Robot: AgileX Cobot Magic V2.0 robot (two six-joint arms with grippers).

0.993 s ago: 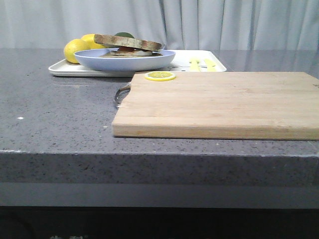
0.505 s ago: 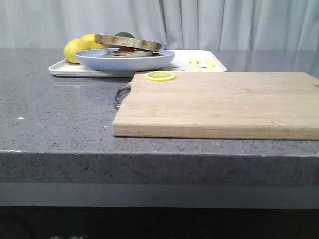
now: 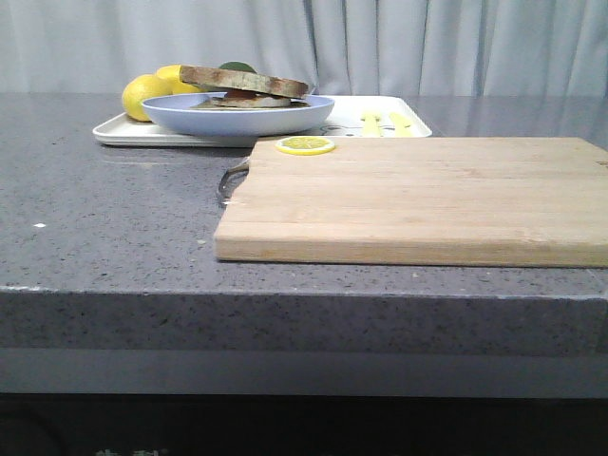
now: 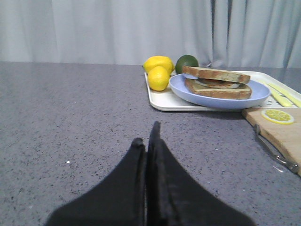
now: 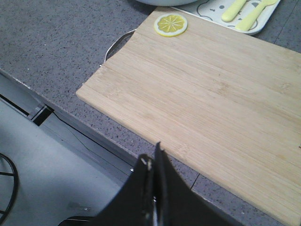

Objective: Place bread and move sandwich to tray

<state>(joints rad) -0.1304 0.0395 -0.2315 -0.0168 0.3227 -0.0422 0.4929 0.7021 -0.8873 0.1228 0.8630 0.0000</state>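
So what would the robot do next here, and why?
Probably nothing more than resting. The sandwich already sits on its blue plate on the tray, and both the left gripper and the right gripper are shut, empty and well back from it.

board top (image 3: 418, 190): bare but lemon slice (image 3: 305, 145) at corner | tray (image 3: 380, 128): crowded by plate (image 3: 237, 116), lemons (image 3: 144, 95)

From my remote seat this reads as a mock kitchen set: a speckled grey stone countertop (image 3: 114, 218), a pale bamboo cutting board with a metal handle (image 3: 418, 195), a flat white rectangular tray (image 4: 162, 100) with yellow lemons (image 4: 158, 77) (a dark green fruit just behind), and pleated grey-white curtains (image 3: 399, 43) closing off the back like a studio backdrop.
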